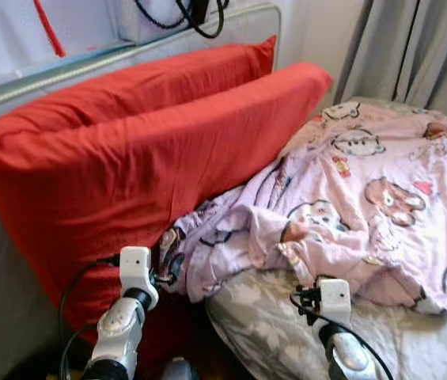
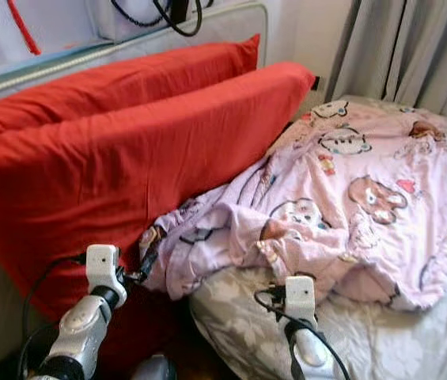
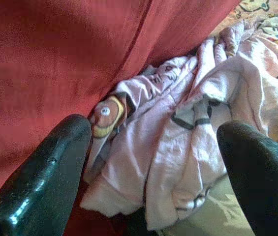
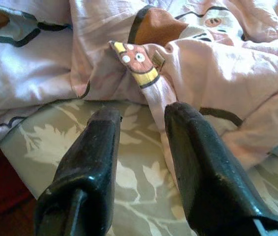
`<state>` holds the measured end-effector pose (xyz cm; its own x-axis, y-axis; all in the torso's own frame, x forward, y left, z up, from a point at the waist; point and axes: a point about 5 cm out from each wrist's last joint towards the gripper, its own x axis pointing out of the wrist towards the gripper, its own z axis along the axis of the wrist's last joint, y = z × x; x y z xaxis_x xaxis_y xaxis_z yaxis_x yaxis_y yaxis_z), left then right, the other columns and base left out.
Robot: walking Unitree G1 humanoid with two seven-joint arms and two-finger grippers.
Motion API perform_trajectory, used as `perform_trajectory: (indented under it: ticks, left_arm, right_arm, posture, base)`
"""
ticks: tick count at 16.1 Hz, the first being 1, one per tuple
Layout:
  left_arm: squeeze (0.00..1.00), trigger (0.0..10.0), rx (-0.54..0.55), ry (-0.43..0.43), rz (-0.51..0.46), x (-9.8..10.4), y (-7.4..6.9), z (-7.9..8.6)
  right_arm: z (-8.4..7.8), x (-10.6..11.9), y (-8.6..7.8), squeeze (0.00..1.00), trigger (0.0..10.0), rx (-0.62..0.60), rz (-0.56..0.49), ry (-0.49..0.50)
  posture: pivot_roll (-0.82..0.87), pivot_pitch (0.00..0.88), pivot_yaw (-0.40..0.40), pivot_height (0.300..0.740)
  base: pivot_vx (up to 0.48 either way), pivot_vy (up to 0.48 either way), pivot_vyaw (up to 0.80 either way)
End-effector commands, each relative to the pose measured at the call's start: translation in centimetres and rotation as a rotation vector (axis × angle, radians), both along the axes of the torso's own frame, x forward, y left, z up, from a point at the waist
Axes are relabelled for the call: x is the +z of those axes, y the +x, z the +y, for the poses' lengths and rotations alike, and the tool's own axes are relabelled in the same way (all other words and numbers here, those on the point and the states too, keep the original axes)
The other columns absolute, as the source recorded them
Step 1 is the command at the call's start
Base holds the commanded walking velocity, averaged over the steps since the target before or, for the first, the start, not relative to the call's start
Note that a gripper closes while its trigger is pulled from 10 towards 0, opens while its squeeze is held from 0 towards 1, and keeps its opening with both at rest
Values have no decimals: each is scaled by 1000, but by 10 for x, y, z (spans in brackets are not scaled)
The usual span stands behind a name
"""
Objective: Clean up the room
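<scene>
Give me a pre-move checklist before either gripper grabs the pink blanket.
1. Left gripper open wide enough to take cloth: ok, its fingers stand well apart.
2. Left gripper aimed at the pink blanket: ok, the bunched edge beside the red pillow lies ahead of it.
3. Right gripper lined up on an edge: ok, a fold of blanket reaches its fingertips over the grey leaf-patterned sheet.
4. Right gripper already gripping cloth: cannot tell; its fingers stand a narrow gap apart and the fold runs alongside one finger.
5. Blanket free of the pillow: cannot tell, its edge is tucked against the pillow's base.
</scene>
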<state>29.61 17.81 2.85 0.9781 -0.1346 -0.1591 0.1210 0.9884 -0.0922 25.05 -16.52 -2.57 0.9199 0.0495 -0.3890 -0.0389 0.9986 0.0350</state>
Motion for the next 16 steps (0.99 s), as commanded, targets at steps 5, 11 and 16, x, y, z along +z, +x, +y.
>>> perform_trajectory:
  ticks: [5, 11, 16]
  left_arm:
    - [0, 10000, 9, 6, -26, 5, 1, 3]
    - [0, 10000, -26, 3, -75, 16, 6, -3]
    - [0, 10000, -73, 7, -136, 35, 13, -9]
  right_arm:
    - [1, 0, 3, 0, 10000, -19, 18, 28]
    - [-11, 0, 13, 0, 10000, -197, 94, 166]
    - [-25, 5, 21, 1000, 10000, -359, 101, 305]
  posture:
    - [22, 0, 38, 642]
    - [42, 42, 48, 642]
    - [74, 117, 60, 642]
  base:
    - [113, 0, 0]
    - [0, 0, 0]
    - [0, 0, 0]
